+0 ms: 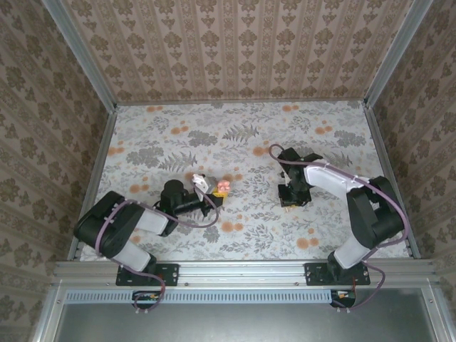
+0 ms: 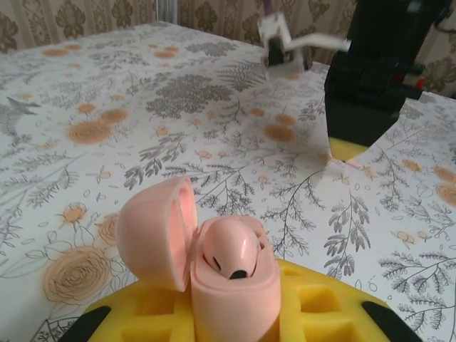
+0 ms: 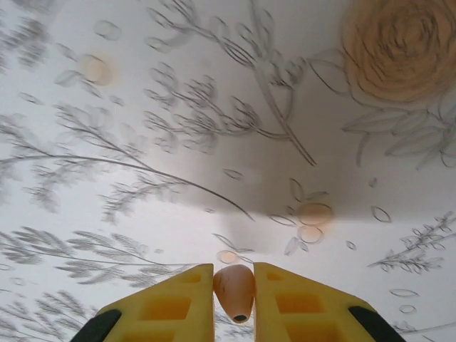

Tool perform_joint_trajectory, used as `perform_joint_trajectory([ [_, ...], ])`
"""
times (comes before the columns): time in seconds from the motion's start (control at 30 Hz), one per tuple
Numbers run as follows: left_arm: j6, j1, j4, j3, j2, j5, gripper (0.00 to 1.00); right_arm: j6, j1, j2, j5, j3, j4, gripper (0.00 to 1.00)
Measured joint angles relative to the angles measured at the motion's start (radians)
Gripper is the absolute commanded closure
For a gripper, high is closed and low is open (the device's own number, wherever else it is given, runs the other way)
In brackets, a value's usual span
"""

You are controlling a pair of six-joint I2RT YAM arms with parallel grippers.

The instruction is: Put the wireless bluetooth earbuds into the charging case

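Note:
The coral-pink charging case [image 2: 231, 288] stands open between the yellow fingers [image 2: 320, 306] of my left gripper [image 2: 235, 317], which is shut on its base. Its lid [image 2: 153, 235] hangs open to the left. One earbud [image 2: 229, 251] sits in the base. From above, the case [image 1: 222, 187] is just left of the table's middle, at the tip of the left gripper [image 1: 216, 191]. My right gripper [image 3: 234, 313] points down close over the table and is shut on the other earbud [image 3: 234, 288], pinched between its yellow fingers [image 3: 171, 306]. From above, the right gripper [image 1: 291, 200] is right of centre, apart from the case.
A floral printed cover [image 1: 242, 142] with flat orange blots lies over the table. Patterned walls [image 1: 235, 43] close in the back and both sides. A metal rail [image 1: 242, 271] runs along the near edge. The right arm's black body [image 2: 370, 71] rises across from the case.

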Motion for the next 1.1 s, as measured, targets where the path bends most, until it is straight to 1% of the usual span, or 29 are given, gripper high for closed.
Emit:
perform_joint_trajectory([
  [0.17,0.0,-0.025,0.052,0.035,0.082,0.0,0.86,0.019,0.107,-0.03,0.016,-0.001,0.14,0.83],
  [0.3,0.0,-0.039,0.082,0.049,0.116,0.0,0.87,0.034,0.166,-0.035,0.016,-0.001,0.274,0.83],
  [0.43,0.0,-0.045,0.09,0.053,0.119,-0.018,0.87,0.056,0.195,-0.055,0.016,-0.01,0.413,0.83],
  [0.57,0.0,-0.045,0.093,0.053,0.119,-0.035,0.87,0.08,0.211,-0.109,0.016,-0.047,0.547,0.83],
  [0.7,0.0,-0.045,0.098,0.055,0.119,-0.039,0.87,0.089,0.241,-0.167,0.041,-0.088,0.644,0.82],
  [0.87,-0.005,-0.045,0.103,0.067,0.119,-0.038,0.87,0.097,0.282,-0.224,0.041,-0.135,0.775,0.82],
  [1.1,-0.032,-0.045,0.109,0.072,0.106,-0.032,0.87,0.107,0.29,-0.234,0.01,-0.176,0.922,0.82],
])
